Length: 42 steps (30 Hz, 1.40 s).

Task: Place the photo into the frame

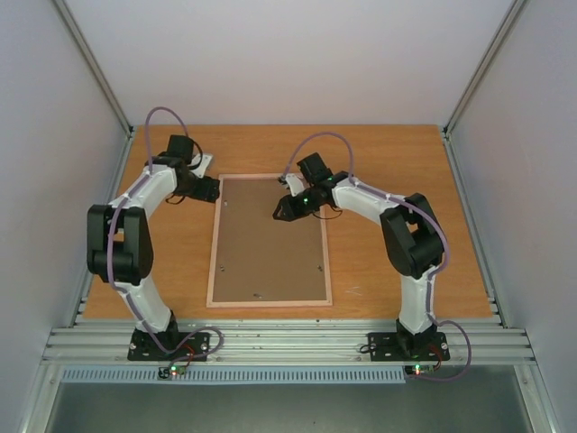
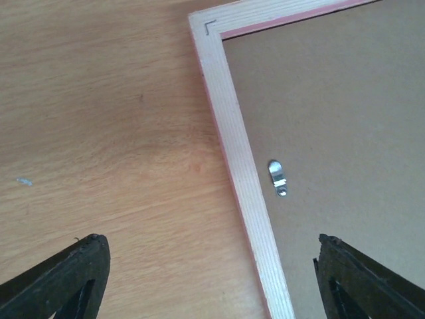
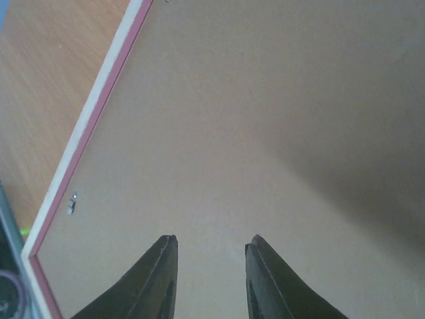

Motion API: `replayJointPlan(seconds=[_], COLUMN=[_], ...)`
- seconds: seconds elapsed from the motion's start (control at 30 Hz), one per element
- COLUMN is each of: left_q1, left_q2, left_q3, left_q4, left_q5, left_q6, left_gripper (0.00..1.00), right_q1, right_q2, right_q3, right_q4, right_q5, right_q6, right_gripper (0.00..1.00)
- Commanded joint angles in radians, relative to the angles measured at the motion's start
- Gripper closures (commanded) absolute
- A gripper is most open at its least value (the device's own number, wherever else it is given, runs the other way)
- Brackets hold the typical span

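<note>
Between the 2 fingers of the left gripper [image 2: 209, 242] the gap is wide and nothing is inside it, so these jaws are released. In the left wrist view 1 black finger is over the bare wood of the table [image 2: 99, 133] and the other is over the brown backing board [image 2: 345, 133]. The pale border of the frame [image 2: 239, 159] runs between them. This border has a thin pink edge. Its far-left corner, with a small staple [image 2: 209, 26] in it, is just ahead of the gripper. A small metal clip [image 2: 277, 176] sits on the board, just beside the border.

The right gripper [image 3: 211, 239] has its 2 fingers near each other, with a narrow gap between them. Nothing is in this gap, so it grasps nothing. It is over the backing board, in the far part, nearer to the right side. The fingertips do not touch the board.

The frame lies flat in the middle of the table with its back side up, and the backing board fills it. Its long sides go from near to far. Both arms bend from their bases at the near edge toward the far end of the frame, 1 on each side.
</note>
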Motion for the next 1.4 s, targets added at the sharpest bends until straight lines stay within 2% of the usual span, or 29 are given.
replayJointPlan(seconds=[0.0, 0.23, 0.6, 0.83, 1.2, 1.37], left_q1=[-0.030, -0.060, -0.098, -0.106, -0.106, -0.106], left_q2=[0.075, 0.158, 0.203, 0.237, 0.308, 0.333], left_q3=[0.062, 0.126, 0.133, 0.112, 0.119, 0.120], left_q4=[-0.021, -0.066, -0.031, -0.033, -0.053, -0.064], left_q5=[-0.104, -0.198, -0.138, -0.146, -0.203, -0.209], left_q6=[-0.187, -0.356, -0.430, -0.456, -0.465, -0.476], left_gripper=[0.16, 0.22, 0.24, 0.24, 0.34, 0.45], right_q1=[0.033, 0.045, 0.045, 0.042, 0.041, 0.041], right_q2=[0.070, 0.169, 0.325, 0.343, 0.294, 0.279], right_q3=[0.098, 0.216, 0.344, 0.279, 0.158, 0.136], right_q4=[0.014, 0.040, 0.081, 0.089, 0.118, 0.127], right_q5=[0.062, 0.166, 0.197, 0.229, 0.247, 0.258], right_q6=[0.015, 0.021, 0.064, 0.087, 0.094, 0.095], right_gripper=[0.71, 0.78, 0.80, 0.82, 0.83, 0.83])
